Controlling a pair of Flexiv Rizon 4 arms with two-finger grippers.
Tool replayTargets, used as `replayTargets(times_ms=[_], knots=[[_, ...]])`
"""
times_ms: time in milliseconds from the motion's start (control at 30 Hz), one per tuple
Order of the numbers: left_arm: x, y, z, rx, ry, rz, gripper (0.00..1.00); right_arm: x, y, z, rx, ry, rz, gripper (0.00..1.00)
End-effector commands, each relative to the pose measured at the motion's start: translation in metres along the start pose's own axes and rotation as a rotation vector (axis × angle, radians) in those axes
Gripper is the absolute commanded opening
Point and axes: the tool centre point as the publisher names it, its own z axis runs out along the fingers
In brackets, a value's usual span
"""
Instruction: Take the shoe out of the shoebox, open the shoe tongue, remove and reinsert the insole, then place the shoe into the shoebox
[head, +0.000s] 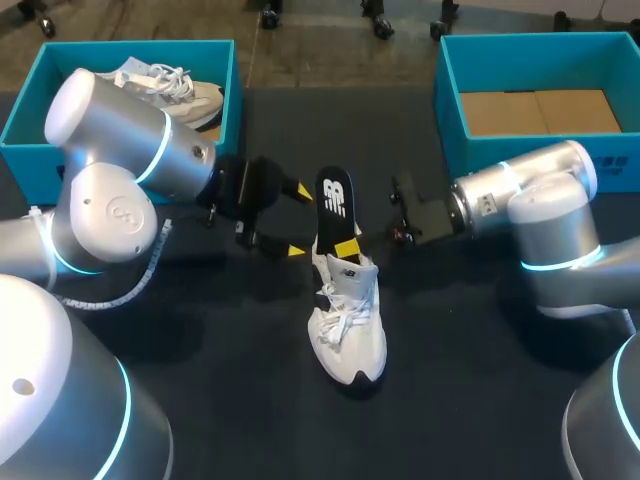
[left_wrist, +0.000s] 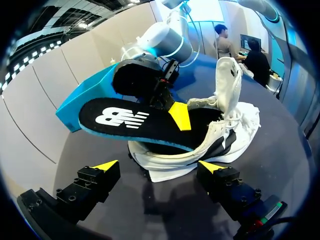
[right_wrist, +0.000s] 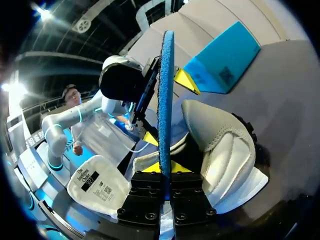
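Shoe removal looks done: the white sneaker (head: 348, 320) stands on the bench (head: 200, 380), outside the right-hand teal shoebox (head: 450, 110), tongue (left_wrist: 227, 80) pulled up. Your right tool (head: 345, 245) pinches the black insole (head: 333, 200), one end raised and the other inside the sneaker; whether it is leaving or returning is unclear. Your left tool (head: 298, 220) hovers spread beside the heel, holding nothing. Boxing remains.

shoe (head: 350, 330) – white cloth | insole (head: 333, 200) – matt black, foam edge | table (head: 240, 400) – dark matt

Insole (head: 333, 197) partly in shoe (head: 350, 322) (on table (head: 450, 385))
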Motion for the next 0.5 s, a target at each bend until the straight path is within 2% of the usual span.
replayTargets(times_ms=[33,67,100,267,433,500], knots=[[0.002,0.0,0.001,0.0,-0.001,0.002,1.0,0.006,-0.005,0.003,-0.003,-0.028,-0.021,0.0],[0.002,0.0,0.001,0.0,-0.001,0.003,1.0,0.006,-0.001,0.001,0.0,-0.035,-0.033,0.19],[0.001,0.0,0.001,0.0,-0.001,0.004,1.0,0.006,0.003,0.0,0.001,-0.043,-0.048,0.3],[-0.001,0.0,-0.001,-0.001,-0.004,0.009,1.0,0.003,0.023,-0.004,0.014,-0.048,-0.12,0.36],[-0.003,0.001,-0.002,-0.004,-0.01,0.012,1.0,-0.006,0.036,-0.002,0.033,-0.031,-0.148,0.33],[-0.003,0.001,-0.003,-0.004,-0.01,0.012,1.0,-0.01,0.036,-0.002,0.034,-0.027,-0.15,0.27]])
